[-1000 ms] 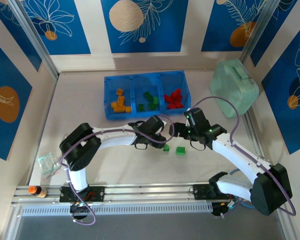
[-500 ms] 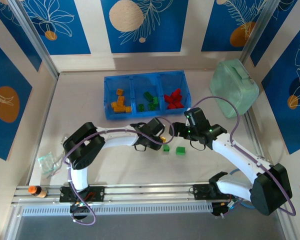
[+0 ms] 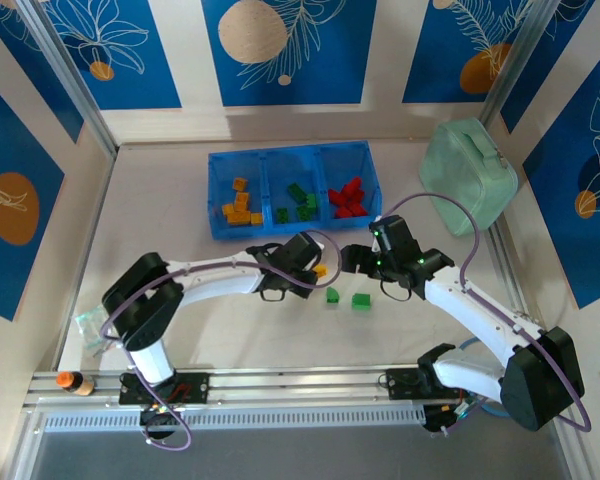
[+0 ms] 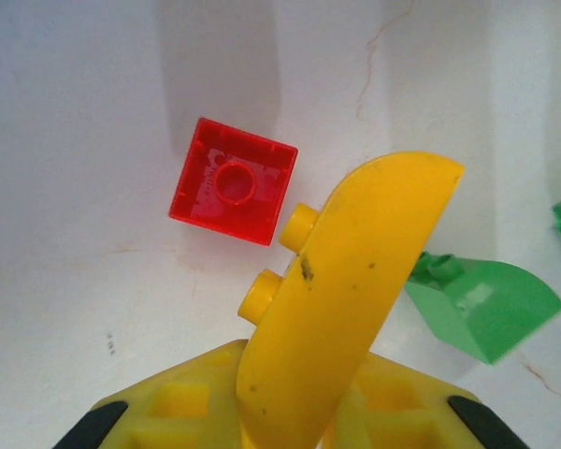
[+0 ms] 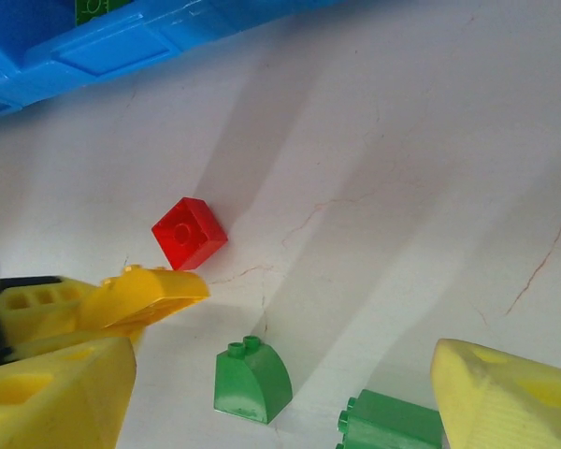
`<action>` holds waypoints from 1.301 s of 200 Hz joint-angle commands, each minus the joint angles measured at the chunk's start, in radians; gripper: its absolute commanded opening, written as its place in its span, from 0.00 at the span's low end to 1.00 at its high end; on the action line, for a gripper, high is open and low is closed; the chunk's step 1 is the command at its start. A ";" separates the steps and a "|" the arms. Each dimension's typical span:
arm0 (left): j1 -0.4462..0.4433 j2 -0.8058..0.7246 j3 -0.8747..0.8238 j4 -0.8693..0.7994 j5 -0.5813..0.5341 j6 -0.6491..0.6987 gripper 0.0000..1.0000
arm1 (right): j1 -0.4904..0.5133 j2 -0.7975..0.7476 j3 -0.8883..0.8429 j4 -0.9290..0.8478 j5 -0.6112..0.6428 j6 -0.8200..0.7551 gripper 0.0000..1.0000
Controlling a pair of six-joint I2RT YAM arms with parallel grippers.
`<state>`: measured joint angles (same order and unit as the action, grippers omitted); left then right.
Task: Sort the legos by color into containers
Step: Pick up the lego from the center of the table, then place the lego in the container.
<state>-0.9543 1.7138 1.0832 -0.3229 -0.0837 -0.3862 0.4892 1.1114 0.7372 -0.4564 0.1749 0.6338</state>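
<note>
On the table [image 3: 180, 230], the blue three-compartment tray [image 3: 213, 200] is already stocked by color: orange on the left, green in the middle, red on the right. Over the last second the left arm's elbow has been swung outward and the left claw [image 3: 310, 265] drawn slightly back. A yellow-orange brick [image 4: 302, 223] is now shown at its tip, where none was seen a second ago. The claw is apparently clamped on that brick, with a finger seen on each side of it in the wrist view. The pickup is therefore judged done, with the carry to the left compartment [image 3: 223, 190] outstanding. The right claw [image 3: 358, 258] is held with its fingers apart, gripping nothing, near the left claw. On the table below, a red brick [image 4: 232, 181], a sloped green brick [image 3: 332, 295] and a second green brick [image 3: 361, 300] are left unsorted.
</note>
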 commanded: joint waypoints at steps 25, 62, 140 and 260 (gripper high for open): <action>0.017 -0.132 -0.045 -0.069 -0.036 0.021 0.21 | -0.006 0.001 -0.014 0.007 -0.015 0.009 0.83; 0.169 -0.256 -0.092 -0.085 -0.020 0.000 0.21 | -0.008 0.009 -0.007 0.012 -0.028 0.007 0.83; 0.585 -0.222 -0.003 -0.120 0.088 0.005 0.21 | -0.004 0.047 0.021 0.016 -0.081 0.006 0.83; 0.655 0.009 0.360 -0.254 0.020 0.051 0.68 | 0.054 0.157 0.083 -0.003 -0.112 -0.035 0.85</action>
<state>-0.3084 1.7351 1.4055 -0.5167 -0.0494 -0.3386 0.5243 1.2568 0.7815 -0.4561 0.0841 0.6178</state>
